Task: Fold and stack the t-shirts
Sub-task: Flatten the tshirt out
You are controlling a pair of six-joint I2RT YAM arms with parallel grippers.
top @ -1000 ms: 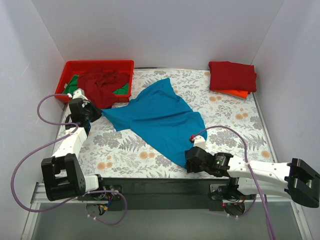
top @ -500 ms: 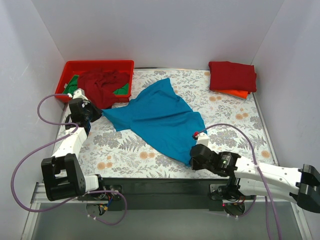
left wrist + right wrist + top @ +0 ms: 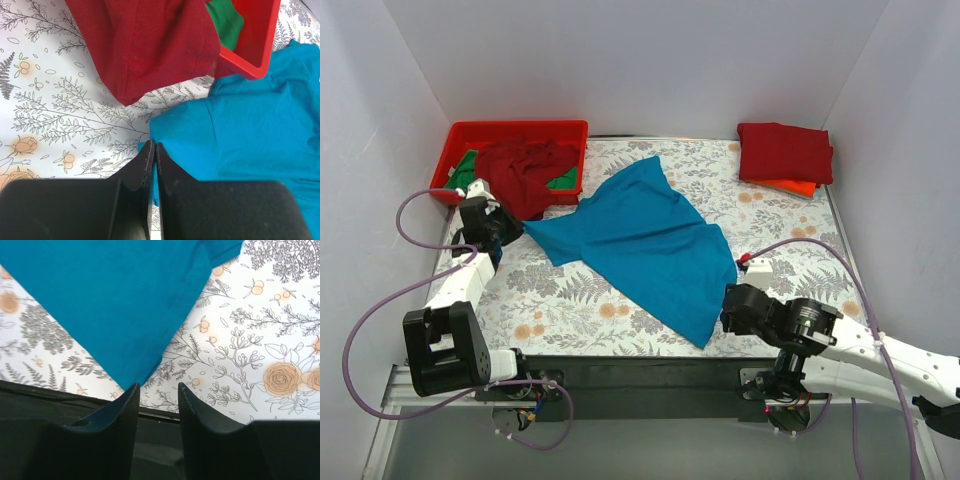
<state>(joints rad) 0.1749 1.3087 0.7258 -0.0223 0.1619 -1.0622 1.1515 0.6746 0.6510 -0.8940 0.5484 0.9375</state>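
Observation:
A blue t-shirt (image 3: pixel 640 235) lies spread and crumpled across the middle of the flowered table; it also shows in the left wrist view (image 3: pixel 250 120) and the right wrist view (image 3: pixel 115 300). My left gripper (image 3: pixel 505 232) (image 3: pixel 152 146) is shut on the blue t-shirt's left corner, next to the red tray. My right gripper (image 3: pixel 732 312) (image 3: pixel 157 387) is open and empty, just right of the shirt's near corner at the table's front edge. A folded dark red t-shirt (image 3: pixel 785 150) lies on a folded orange one (image 3: pixel 790 186) at the back right.
A red tray (image 3: pixel 460 140) at the back left holds a crumpled dark red shirt (image 3: pixel 525 170) and a green one (image 3: pixel 563 180); the red shirt hangs over the tray's edge (image 3: pixel 145 45). White walls enclose the table. The black front rail (image 3: pixel 155 440) lies under my right gripper.
My right gripper has risen from the blue shirt's near corner and moved right, away from it. The corner now lies flat. My left gripper has stayed put.

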